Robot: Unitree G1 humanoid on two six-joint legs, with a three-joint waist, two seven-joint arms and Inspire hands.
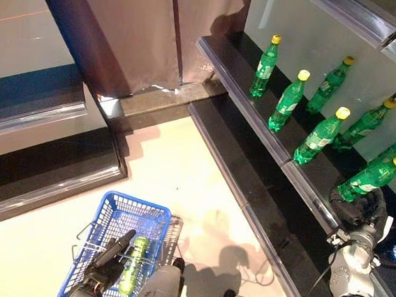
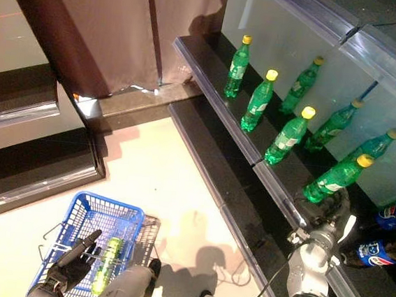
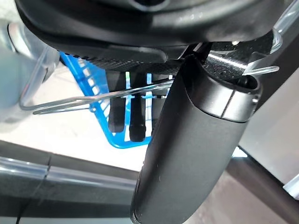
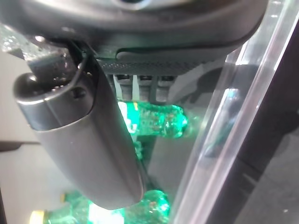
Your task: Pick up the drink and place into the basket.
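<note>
bottles stand in a row on the dark shelf point(image 1: 269, 138), green ones with yellow caps. the right hand point(image 1: 358, 208) is up at the shelf, at the foot of the nearest green bottle point(image 1: 374, 177). in the right wrist view the fingers point(image 4: 140, 86) reach to the green bottle and the thumb is beside it, so the hand is by the bottle's lower part, but i cannot tell whether it grips the bottle, or how tight. the bottle leans a bit and its base looks close to the shelf, so it does not seem lifted away yet. above the pale floor hangs the blue basket point(image 1: 111, 214), well apart from the shelf. one green bottle in the basket point(image 1: 133, 265) already lies there on its side. the left hand point(image 1: 106, 266) is at the basket's near edge, fingers fairly straight and pointing over it, closed on the thin wire handles point(image 3: 93, 98); it holds the basket by them. so one drink is in, and i think another is being picked now. what is left: grip this bottle if it is not gripped yet, lift it off the shelf, carry it over and down, and put it in the basket beside the first one.
</note>
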